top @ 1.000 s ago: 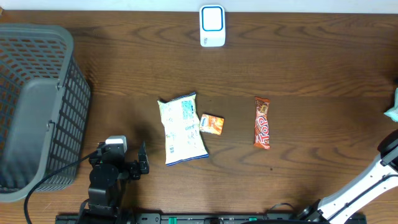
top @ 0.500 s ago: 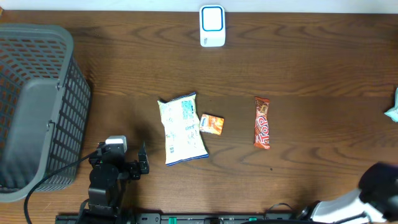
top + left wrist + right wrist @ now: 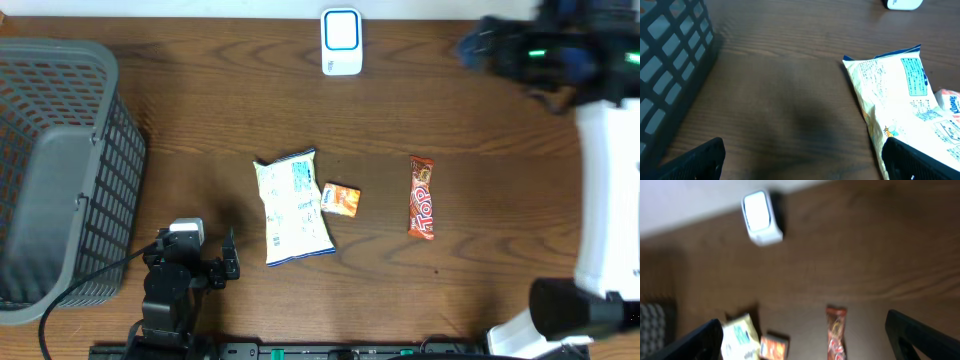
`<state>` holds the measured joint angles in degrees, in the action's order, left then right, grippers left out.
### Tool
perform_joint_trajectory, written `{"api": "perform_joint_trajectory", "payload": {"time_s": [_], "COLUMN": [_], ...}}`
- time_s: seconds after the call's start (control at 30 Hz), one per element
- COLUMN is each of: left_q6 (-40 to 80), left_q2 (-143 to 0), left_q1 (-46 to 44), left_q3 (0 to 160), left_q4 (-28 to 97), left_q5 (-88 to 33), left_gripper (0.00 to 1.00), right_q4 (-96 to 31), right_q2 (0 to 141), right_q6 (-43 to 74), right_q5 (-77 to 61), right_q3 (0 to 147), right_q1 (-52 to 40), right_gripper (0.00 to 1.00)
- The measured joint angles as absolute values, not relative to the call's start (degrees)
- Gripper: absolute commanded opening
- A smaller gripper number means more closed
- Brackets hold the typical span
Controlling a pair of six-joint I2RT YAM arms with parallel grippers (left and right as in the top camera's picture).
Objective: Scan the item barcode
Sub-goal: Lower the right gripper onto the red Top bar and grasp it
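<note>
Three items lie mid-table: a pale yellow snack bag (image 3: 293, 208) (image 3: 895, 95) (image 3: 742, 337), a small orange packet (image 3: 341, 200) (image 3: 772, 347) touching its right edge, and a red bar (image 3: 422, 197) (image 3: 836, 332) lying apart to the right. A white scanner (image 3: 341, 42) (image 3: 761, 217) stands at the back edge. My left gripper (image 3: 228, 262) (image 3: 802, 150) is open low over bare wood, just left of the bag. My right gripper (image 3: 480, 45) (image 3: 802, 325) is open, blurred, raised high at the back right, with nothing in it.
A grey mesh basket (image 3: 60, 170) (image 3: 670, 60) fills the left side of the table, close to my left arm. The right arm's white link (image 3: 605, 180) runs along the right edge. The orange packet's edge (image 3: 950, 102) shows at the left wrist view's right border.
The right arm has swung from the near right corner up to the back right, high above the table, still open. The left arm and the items have not moved.
</note>
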<state>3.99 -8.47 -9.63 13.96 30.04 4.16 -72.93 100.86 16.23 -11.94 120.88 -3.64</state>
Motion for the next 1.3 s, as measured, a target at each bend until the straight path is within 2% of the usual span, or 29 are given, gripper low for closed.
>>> {"api": "perform_joint_trajectory", "payload": {"time_s": [0.2, 0.23, 0.4, 0.63, 0.8, 0.9, 1.03, 1.2, 1.3], "left_q6": [4.01, 4.01, 4.01, 4.01, 4.01, 4.01, 4.01, 4.01, 4.01], "left_q2": [-8.47, -8.47, -8.47, -8.47, -8.47, -8.47, -8.47, -8.47, -8.47], "left_q1": [-9.63, -9.63, -9.63, -9.63, -9.63, -9.63, -9.63, -9.63, -9.63], "left_q3": [13.96, 13.96, 13.96, 13.96, 13.96, 13.96, 13.96, 13.96, 13.96], "left_q4": [30.04, 30.04, 30.04, 30.04, 30.04, 30.04, 30.04, 30.04, 30.04], "left_q5": [4.16, 4.14, 4.16, 4.14, 4.16, 4.16, 4.16, 4.14, 4.14], "left_gripper": [0.99, 0.99, 0.99, 0.99, 0.99, 0.99, 0.99, 0.99, 0.99], "right_q4": [-78.24, -79.02, -79.42, -79.5, -75.2, -69.58, -63.61, -56.42, -53.95], "right_q2": [108.16, 109.51, 115.48, 122.43, 123.09, 123.09, 121.27, 118.87, 117.93], "right_q6": [16.03, 16.03, 15.9, 19.55, 23.49, 24.97, 26.11, 27.03, 27.44], "right_q5": [-9.21, -8.88, -6.24, 0.14, 2.72, 3.44, 2.74, 2.28, 2.33], "right_q3": [116.03, 114.76, 108.03, 99.79, 93.1, 88.86, 84.4, 80.68, 79.07], "right_q1": [-12.32, -13.61, -18.2, -20.29, -20.34, -20.43, -20.67, -20.78, -20.88], "right_gripper": [0.99, 0.95, 0.9, 0.88, 0.85, 0.76, 0.69, 0.45, 0.41]}}
